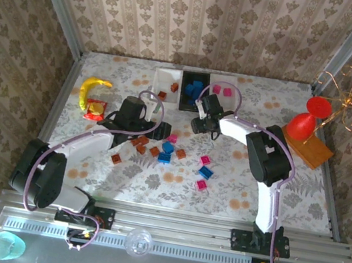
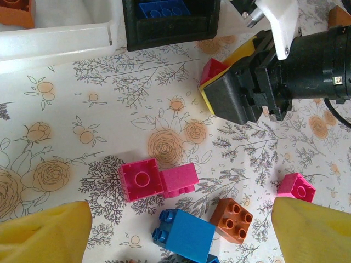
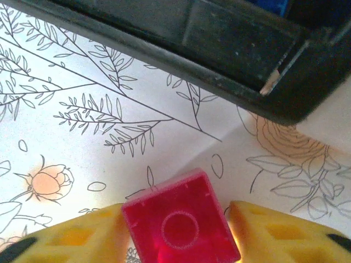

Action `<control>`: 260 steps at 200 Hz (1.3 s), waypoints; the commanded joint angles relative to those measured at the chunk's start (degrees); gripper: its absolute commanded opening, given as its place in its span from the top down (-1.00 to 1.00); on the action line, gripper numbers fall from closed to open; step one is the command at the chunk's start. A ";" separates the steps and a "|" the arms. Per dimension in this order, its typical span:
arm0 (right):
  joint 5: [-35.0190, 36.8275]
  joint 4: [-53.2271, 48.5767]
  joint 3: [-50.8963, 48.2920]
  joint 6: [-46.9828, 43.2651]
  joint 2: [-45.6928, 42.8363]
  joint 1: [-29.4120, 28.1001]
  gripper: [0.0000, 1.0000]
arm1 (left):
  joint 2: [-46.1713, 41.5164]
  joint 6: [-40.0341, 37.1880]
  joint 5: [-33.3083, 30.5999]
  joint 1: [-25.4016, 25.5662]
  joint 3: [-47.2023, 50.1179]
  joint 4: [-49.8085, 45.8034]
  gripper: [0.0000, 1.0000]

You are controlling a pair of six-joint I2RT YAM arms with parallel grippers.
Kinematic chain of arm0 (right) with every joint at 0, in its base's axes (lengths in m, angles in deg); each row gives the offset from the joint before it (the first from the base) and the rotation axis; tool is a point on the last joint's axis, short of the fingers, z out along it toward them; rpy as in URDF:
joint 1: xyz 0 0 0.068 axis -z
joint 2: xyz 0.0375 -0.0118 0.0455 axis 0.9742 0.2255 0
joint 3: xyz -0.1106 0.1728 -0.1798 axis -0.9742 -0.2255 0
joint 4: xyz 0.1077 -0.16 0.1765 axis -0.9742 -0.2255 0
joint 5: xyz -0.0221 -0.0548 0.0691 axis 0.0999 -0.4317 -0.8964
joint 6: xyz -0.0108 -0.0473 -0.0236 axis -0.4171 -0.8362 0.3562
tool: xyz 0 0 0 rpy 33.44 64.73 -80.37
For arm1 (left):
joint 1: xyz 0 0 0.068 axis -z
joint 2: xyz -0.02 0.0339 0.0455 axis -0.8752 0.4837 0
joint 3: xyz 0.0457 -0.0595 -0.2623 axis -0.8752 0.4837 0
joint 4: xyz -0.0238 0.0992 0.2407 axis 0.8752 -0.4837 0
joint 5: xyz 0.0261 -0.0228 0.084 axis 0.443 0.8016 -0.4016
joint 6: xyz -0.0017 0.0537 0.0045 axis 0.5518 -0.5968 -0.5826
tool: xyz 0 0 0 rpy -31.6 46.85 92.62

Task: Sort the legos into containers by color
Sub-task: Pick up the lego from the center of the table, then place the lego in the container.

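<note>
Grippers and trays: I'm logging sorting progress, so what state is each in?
Left gripper: open, empty.
Right gripper: closing on a pink lego.
Left white tray: holds brown-orange legos.
Black tray: holds blue legos.
Right white tray: holds pink legos.

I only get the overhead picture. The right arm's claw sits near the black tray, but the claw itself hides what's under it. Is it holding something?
Observer: Not yet. Its wrist camera shows the right gripper closing on a pink lego, one yellow pad on each side.
Operator: Is that piece above the tray yet?
Observer: No. It is beside the black tray, outside its wall, with flowered tablecloth under it.
Operator: And the left claw?
Observer: The left gripper is open, its yellow fingers wide apart. A pair of pink legos lies touching side by side on the cloth below it.
</note>
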 commanded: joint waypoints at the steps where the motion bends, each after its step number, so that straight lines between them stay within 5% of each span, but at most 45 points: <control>1: -3.72 -0.93 -1.44 -0.29 -1.50 -0.28 0.13 | -0.47 -0.91 0.38 -0.10 0.69 -0.15 -0.72; 76: -11.05 10.99 -15.11 6.15 -18.16 2.29 0.30 | 1.15 0.75 1.57 1.78 -0.68 1.94 -0.72; 137: 1.22 10.45 -3.18 17.49 -11.62 10.04 0.28 | 4.30 0.93 2.01 4.79 -4.54 2.71 -0.71; 184: 5.26 3.77 15.36 17.42 1.50 11.01 0.18 | 4.68 1.04 1.79 5.88 -5.79 1.88 -0.71; 209: 6.42 1.04 20.73 16.98 4.33 11.38 -0.03 | 3.32 0.78 1.02 5.88 -5.12 1.02 -0.72; 260: 5.71 2.19 10.08 15.94 -7.04 11.03 -0.32 | -0.55 -1.07 -2.05 5.15 -2.63 -2.09 -0.74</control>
